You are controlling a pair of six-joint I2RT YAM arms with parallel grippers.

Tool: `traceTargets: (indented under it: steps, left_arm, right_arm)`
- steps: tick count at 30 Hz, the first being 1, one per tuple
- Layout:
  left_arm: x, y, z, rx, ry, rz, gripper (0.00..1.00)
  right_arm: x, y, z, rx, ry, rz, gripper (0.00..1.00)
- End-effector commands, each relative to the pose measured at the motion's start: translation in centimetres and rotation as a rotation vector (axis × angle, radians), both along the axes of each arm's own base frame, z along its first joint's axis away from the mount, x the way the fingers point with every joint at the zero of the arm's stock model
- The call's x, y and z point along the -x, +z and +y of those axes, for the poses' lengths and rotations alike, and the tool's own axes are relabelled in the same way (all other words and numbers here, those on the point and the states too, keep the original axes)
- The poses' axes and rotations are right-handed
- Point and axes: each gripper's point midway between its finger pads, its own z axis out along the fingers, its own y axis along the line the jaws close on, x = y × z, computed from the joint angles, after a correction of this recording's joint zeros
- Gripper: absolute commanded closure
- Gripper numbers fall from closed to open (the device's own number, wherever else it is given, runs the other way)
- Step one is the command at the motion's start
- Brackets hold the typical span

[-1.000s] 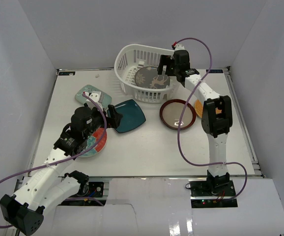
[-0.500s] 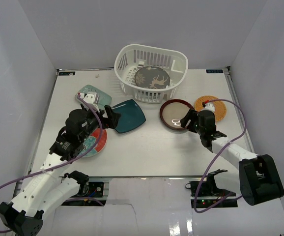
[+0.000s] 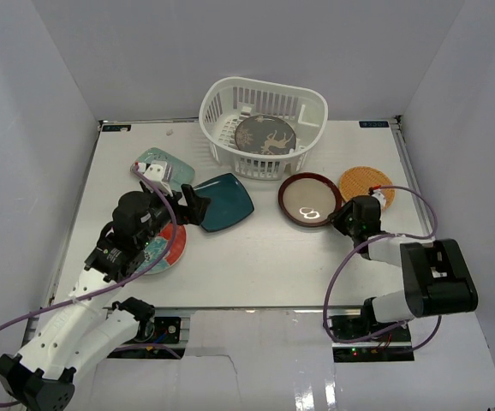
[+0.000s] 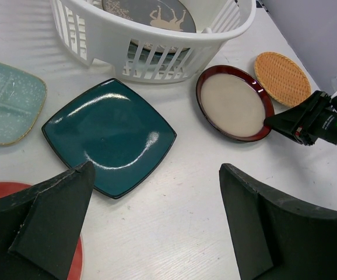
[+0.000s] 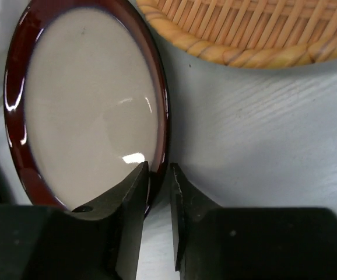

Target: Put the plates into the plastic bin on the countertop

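Two tools are in view. The right tool (image 5: pixel 158 169) is down low by the worktop (image 5: pixel 262 146). Its two fingers stand close together, one on each side of the edge of the brown-rimmed plate (image 5: pixel 87 105). A thin gap shows between them, and it is not clear if they pinch the edge or only sit beside it. That plate lies flat just ahead of this tool. A bit farther ahead and to the right lies the orange woven plate (image 5: pixel 244 29), near the brown one but not touching it. The left tool (image 4: pixel 155 175) hangs above the worktop with its fingers wide apart and nothing between them. Right ahead of it lies the dark teal square plate (image 4: pixel 107 137), flat. To the left of that plate is the pale mint plate (image 4: pixel 8 99). Under the left finger a bit of the red-and-teal plate (image 3: pixel 172 244) shows. Farther ahead stands the plastic bin (image 4: pixel 145 44), with the grey patterned plate (image 4: pixel 151 11) inside it. The brown-rimmed plate lies outside the bin, close beside it.
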Motion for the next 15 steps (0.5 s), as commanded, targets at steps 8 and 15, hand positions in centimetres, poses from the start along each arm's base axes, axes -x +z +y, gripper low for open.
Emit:
traceTargets:
  steps: [8, 15]
  left_arm:
    - [0.2, 0.7, 0.1, 0.006, -0.007, -0.022, 0.02]
    - [0.2, 1.4, 1.1, 0.019, 0.043, -0.049, 0.02]
  right_arm:
    - [0.4, 5.1, -0.9, -0.059, -0.038, -0.168, 0.92]
    - [1.8, 20.7, -0.6, -0.022, 0.054, -0.544, 0.92]
